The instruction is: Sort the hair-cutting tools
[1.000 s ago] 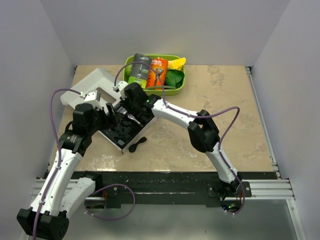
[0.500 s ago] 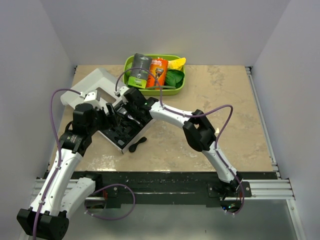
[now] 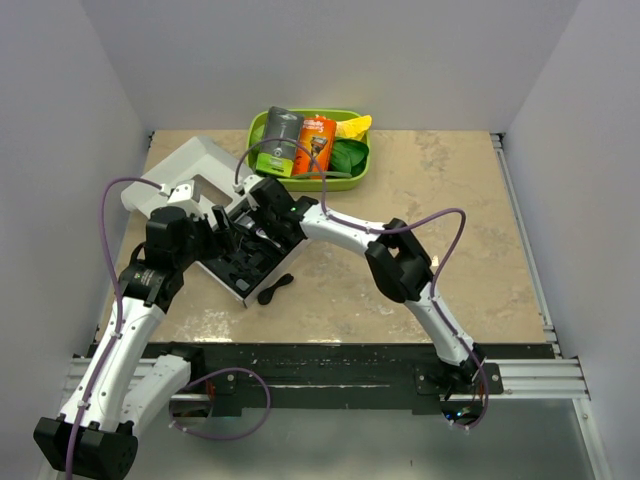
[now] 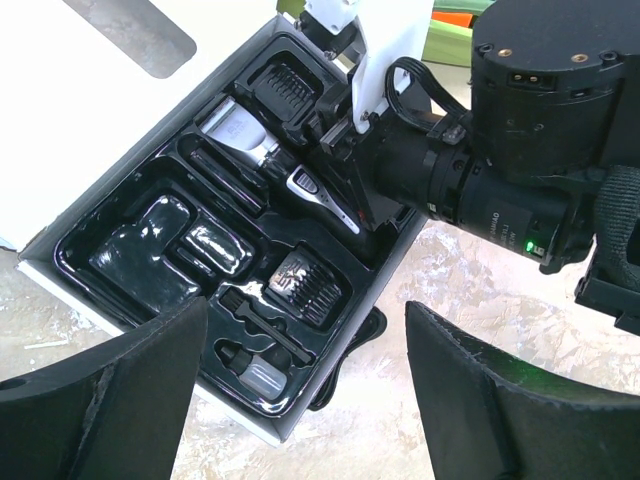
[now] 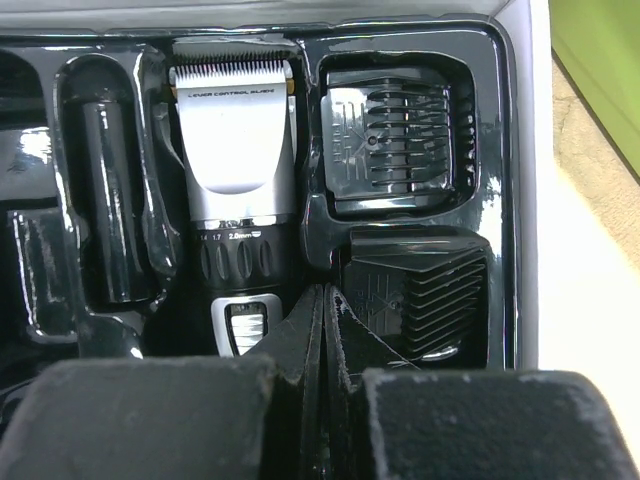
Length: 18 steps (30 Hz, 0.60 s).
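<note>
Though closed, right end effector [image 5: 322, 300] at clipper [image 5: 235, 170] edge.

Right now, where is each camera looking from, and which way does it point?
Top external: high up behind the robot, facing down at the table; the left arm and right arm show.
Left wrist: on the left arm, looking down into the black tray; its open left pincer frames the bottom.
Right wrist: close above the clipper; its shut right pincer fills the bottom.
Shared: both wrist views show the clipper lying in the black tray.
</note>
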{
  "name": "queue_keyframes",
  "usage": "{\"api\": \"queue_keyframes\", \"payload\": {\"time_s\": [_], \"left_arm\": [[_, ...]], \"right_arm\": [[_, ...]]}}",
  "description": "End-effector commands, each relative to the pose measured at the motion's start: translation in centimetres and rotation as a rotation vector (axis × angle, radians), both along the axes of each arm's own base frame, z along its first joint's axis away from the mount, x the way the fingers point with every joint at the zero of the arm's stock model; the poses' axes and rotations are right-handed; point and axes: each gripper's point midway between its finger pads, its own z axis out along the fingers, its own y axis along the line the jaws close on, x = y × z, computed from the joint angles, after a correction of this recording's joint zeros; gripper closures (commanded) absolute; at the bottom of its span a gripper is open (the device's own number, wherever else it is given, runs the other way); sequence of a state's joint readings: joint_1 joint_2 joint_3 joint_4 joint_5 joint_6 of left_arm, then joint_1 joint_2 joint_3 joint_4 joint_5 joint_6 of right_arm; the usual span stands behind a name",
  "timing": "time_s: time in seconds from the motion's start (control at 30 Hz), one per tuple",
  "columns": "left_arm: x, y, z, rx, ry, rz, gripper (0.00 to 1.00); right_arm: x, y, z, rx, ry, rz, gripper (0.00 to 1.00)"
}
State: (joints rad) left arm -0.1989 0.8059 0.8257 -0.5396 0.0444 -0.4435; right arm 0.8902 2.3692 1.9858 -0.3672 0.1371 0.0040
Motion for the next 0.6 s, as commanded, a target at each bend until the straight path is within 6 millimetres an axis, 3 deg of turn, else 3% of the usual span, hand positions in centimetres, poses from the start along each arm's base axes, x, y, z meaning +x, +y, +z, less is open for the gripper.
{"api": "queue_keyframes", "payload": {"time_s": [0.0, 0.3, 0.57], "left_arm": [[0.5, -0.2, 1.1, -0.005, -0.046, -0.011, 0.16], [0.4, -0.2, 0.9, -0.002, -0.042, -0.009, 0.16], [0.5, -0.2, 0.9, -0.003, -0.045, -0.007, 0.16]], "right_arm": [[0.4, -0.3, 4.7, 0.075, -0.046, -0.007, 1.0], [-0.8, 0.5, 7.3, 0.129, -0.012, 0.049, 1.0], [0.8, 0.4, 9.5, 0.154, -0.072, -0.025, 1.0]]}}
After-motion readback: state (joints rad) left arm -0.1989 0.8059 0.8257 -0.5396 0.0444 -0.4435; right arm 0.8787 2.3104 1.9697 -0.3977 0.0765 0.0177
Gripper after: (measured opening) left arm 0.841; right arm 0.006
